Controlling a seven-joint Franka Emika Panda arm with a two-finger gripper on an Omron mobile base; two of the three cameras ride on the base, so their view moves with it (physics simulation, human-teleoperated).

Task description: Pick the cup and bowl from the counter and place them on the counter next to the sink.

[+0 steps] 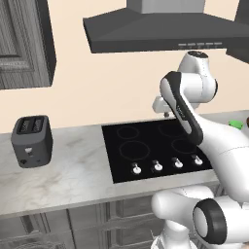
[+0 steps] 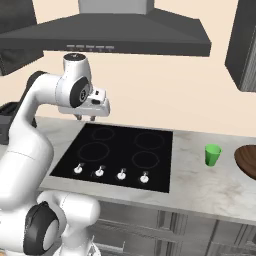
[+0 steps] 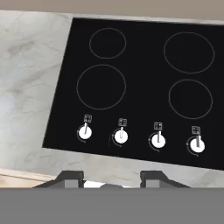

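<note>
Cup, small and bright green, stands on the pale marbled table at the right of the frame, just beside the dark brown wooden bowl. Above the black glass cooktop's upper left, the end effector hangs empty, fingers parted, well apart from the cup at its right.

bright green cup, dark brown wood-grained bowl, pale marbled counter, black cooktop, dark grey toaster.

Gripper high over flat cooktop, air below clear. Range hood close overhead. Toaster far left.
</note>
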